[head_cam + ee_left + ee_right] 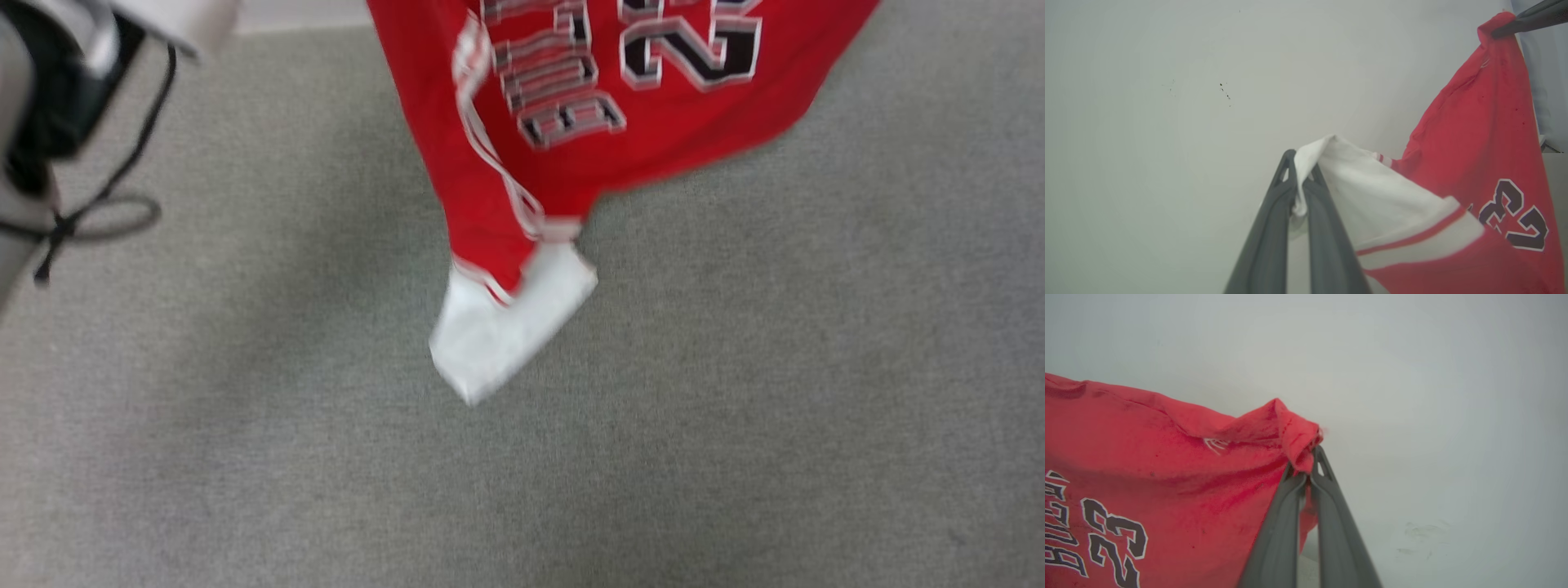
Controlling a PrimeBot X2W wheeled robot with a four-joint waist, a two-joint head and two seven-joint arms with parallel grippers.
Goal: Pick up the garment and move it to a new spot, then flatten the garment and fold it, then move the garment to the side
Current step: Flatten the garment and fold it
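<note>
left tool clamped on white cuff of the garment; right tool pinching its red corner; shirt dangling from 12 o'clock

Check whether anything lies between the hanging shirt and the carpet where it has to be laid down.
Nothing visible does. The shirt hangs from the left gripper and the right gripper, both shut on it, above the gray carpet. A black cable loops at the far left of the head view, apart from the shirt.

Grey carpet floor; pale wall, few small dark specks.
</note>
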